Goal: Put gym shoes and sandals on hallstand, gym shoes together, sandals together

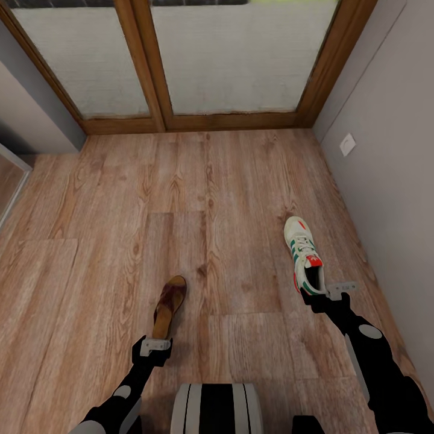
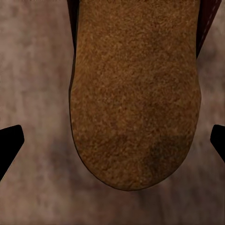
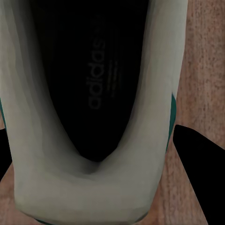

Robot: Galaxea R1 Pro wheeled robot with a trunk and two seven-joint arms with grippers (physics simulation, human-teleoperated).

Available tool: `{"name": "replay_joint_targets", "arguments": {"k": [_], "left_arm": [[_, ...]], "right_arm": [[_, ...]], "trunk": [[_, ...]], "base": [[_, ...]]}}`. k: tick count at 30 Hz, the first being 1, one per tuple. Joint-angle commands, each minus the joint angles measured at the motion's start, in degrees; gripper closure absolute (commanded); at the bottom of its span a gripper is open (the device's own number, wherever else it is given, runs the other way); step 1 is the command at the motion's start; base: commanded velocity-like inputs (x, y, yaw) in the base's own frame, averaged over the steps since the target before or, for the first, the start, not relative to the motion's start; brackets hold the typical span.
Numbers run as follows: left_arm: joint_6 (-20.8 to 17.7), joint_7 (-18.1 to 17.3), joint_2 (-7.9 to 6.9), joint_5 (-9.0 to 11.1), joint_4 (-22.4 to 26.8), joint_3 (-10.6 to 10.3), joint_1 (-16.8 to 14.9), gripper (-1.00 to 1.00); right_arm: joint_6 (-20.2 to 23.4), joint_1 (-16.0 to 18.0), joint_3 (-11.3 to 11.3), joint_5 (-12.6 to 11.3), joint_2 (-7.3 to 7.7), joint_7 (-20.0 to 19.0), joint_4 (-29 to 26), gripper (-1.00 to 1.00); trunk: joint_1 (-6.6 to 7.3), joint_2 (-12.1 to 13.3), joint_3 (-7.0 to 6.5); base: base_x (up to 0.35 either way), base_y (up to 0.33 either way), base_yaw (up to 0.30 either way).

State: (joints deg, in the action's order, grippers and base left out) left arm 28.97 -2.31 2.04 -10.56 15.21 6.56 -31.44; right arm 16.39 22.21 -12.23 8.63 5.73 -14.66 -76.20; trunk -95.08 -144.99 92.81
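Closest to the head camera, each arm ends at the heel of one shoe. One sandal [image 1: 169,306] lies on the corridor floor [image 1: 108,229], its long axis running away from the robot and tilted slightly to the right, heel nearest. The left pincer [image 1: 155,345] sits directly at that heel, so the sandal extends straight ahead of it. One gym shoe [image 1: 304,255] lies well to the right, near the grey wall [image 1: 392,150], toe pointing away, with the right pincer [image 1: 341,289] at its heel. Each arm is plainly the nearer one for its own shoe.

From the left wrist, the sandal's [image 2: 136,93] rounded heel end lies between two dark fingertips [image 2: 10,143], which stand wide of it on both sides with bare floor between: released, straddling, not yet gripping. From the right wrist, the gym shoe [image 3: 89,187] shows its open collar and dark insole from above, a detail the head camera barely gives. One dark finger [image 3: 199,164] stands just beside the heel's outer wall; the other is at the picture's edge. Likely gripping the heel, though contact is hard to judge.

Ahead stands a wood-framed door [image 1: 193,60].
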Motion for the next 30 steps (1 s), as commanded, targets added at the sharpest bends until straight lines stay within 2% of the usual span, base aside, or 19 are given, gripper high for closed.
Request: {"name": "replay_joint_targets", "arguments": {"k": [1,10,11,30], "left_arm": [[0.12,-0.24,0.02,-0.42,-0.03,0.51,-0.02,-1.0],[0.19,-0.26,-0.01,-0.42,-0.05,0.48,-0.02,-1.0],[0.2,-0.26,-0.01,-0.42,-0.06,0.48,-0.02,1.0],[0.27,-0.24,-0.02,-0.38,0.08,0.56,-0.02,1.0]], "right_arm": [[0.22,0.02,-0.1,0.6,-0.02,-0.46,-0.09,1.0],[0.22,0.02,-0.09,0.6,-0.02,-0.46,-0.09,1.0],[0.22,0.02,-0.09,0.6,-0.02,-0.46,-0.09,1.0],[0.25,0.02,-0.14,0.6,-0.02,-0.46,-0.09,1.0]], "trunk": [[0.01,-0.01,0.03],[0.01,-0.01,0.03],[0.01,-0.01,0.03],[0.01,-0.01,0.03]], "base": [[0.068,0.0,0.0],[0.088,-0.017,0.0],[0.013,-0.003,0.0],[0.001,0.0,0.0]]}}
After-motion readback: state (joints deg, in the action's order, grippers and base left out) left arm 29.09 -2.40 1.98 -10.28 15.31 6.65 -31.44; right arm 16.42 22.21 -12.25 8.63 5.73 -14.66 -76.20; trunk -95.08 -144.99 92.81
